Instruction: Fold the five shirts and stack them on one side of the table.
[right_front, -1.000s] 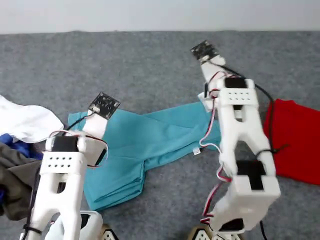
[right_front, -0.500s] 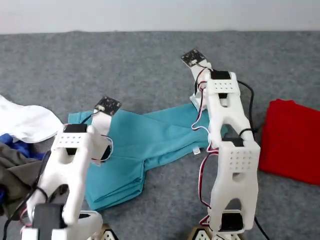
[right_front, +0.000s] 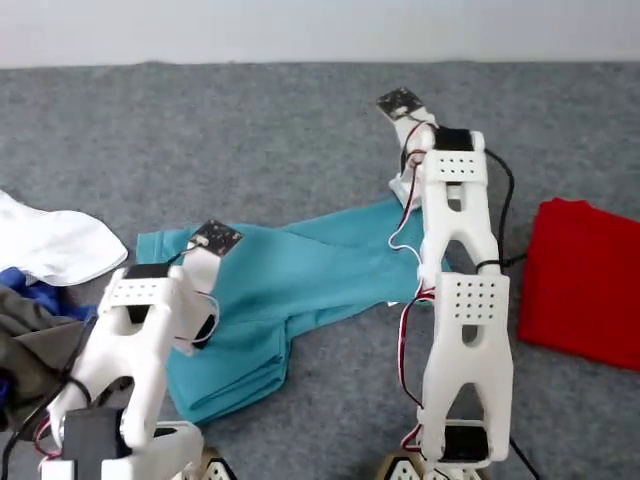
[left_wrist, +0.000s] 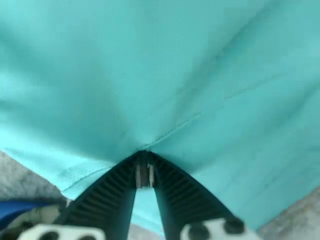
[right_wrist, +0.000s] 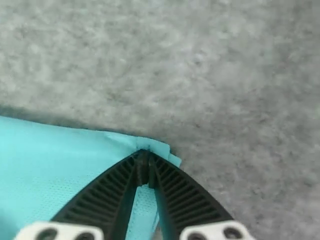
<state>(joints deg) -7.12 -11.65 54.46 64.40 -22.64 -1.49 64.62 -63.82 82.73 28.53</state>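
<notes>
- Since a second ago: left arm (right_front: 135, 330) has drawn its wrist back toward its base and lower. Right arm (right_front: 465, 300) has gone from a bent elbow to stretched out over the cloth.
- Left gripper (left_wrist: 144, 165): toothed jaws pinched together on a bunched fold of the teal cloth shirt (right_front: 300, 275), near the shirt's left end.
- Teal cloth shirt lies mid-table between the two arms, half folded. A doubled layer sits at its near-left part, and a long strip runs out to the right arm.
- Left edge of table: heap of dark and blue unfolded clothes (right_front: 25, 335), with a crumpled white cloth garment (right_front: 55, 245) just behind it. Both are untouched.
- Right side: folded red cloth shirt (right_front: 580, 285) lying flat, apart from the teal one; looks like the start of the stack.
- Right gripper (right_wrist: 144, 160): jaws clamped on the far-right corner of the teal shirt, with grey carpet-like table cover (right_front: 250, 130) beyond it.
- Judgement: both ends are held, so the shift looks like lining up the next fold. One shirt is done, one is in hand, and the rest are waiting.
</notes>
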